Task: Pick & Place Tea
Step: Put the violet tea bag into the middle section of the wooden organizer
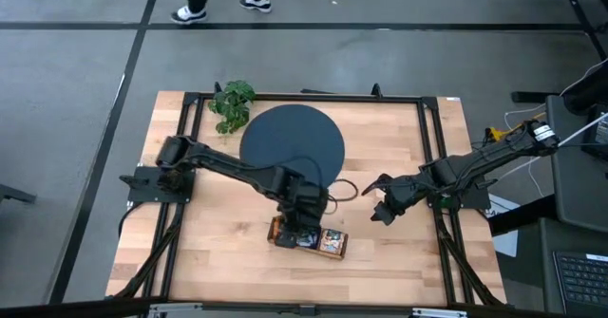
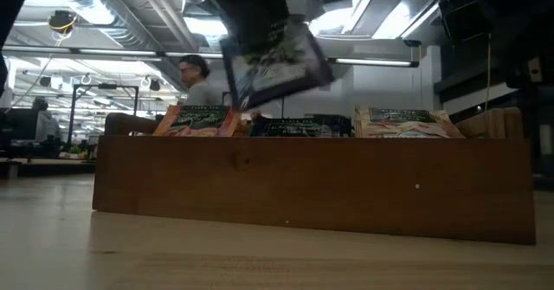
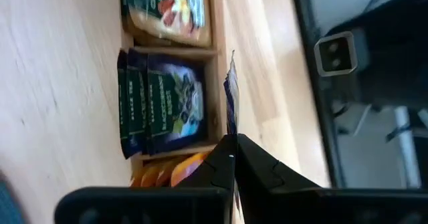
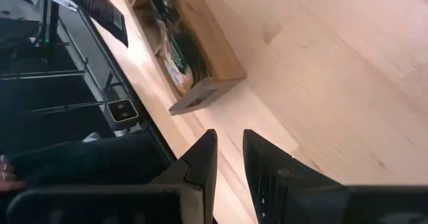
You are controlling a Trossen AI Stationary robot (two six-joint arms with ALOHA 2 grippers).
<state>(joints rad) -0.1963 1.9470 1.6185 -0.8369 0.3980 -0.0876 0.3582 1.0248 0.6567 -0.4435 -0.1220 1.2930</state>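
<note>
A long brown compartment tray point(image 1: 309, 237) lies near the table's front edge. It holds orange point(image 2: 199, 121), dark point(image 2: 299, 125) and pale point(image 2: 402, 121) tea sachets standing on edge. My left gripper point(image 1: 304, 221) is over the tray, shut on one dark sachet point(image 2: 277, 61) held above the tray's compartments. My right gripper point(image 1: 385, 209) hangs to the tray's right, above bare wood, open with nothing between its fingers point(image 4: 207, 160). My left gripper pinches the dark sachet between its two fingers point(image 3: 254, 160), at one end point(image 3: 232, 132) of the packet. The fingers slant down from above. The sachet juts out past the fingertips, seen edge-on in the left wrist view. It sits tilted and lifted clear of the tray.
A dark round mat point(image 1: 290, 142) lies at the table's far middle, with a green plant point(image 1: 233, 104) at its far left. Bare wood spreads on both sides of the tray. A person point(image 2: 199, 78) sits in the room beyond, and another's feet point(image 1: 190, 12) show past the far edge.
</note>
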